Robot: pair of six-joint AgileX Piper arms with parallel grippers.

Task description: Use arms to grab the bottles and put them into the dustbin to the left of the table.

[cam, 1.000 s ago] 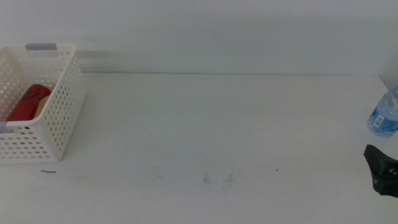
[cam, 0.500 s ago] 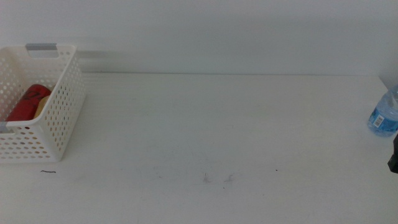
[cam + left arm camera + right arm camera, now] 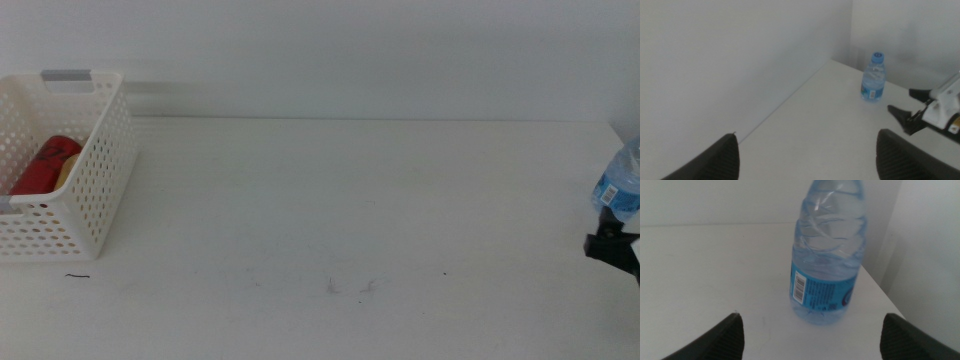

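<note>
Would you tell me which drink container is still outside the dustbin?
The clear water bottle, upright by the right hand; the red can lies inside the dustbin.

dustbin (image 3: pixel 70 190) far left (can (image 3: pixel 45 163) inside), bottle (image 3: pixel 618 190) far right

Wall (image 3: pixel 350 50): plain white, fills upper part of middle view. Second white wall (image 3: pixel 905 30): meets it at a corner, upper right of left wrist view

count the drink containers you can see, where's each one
3, possibly more hidden in the dustbin. The water bottle stands upright at the table's far right edge, just ahead of the open right gripper. A red can and something yellowish lie in the white dustbin.
</note>
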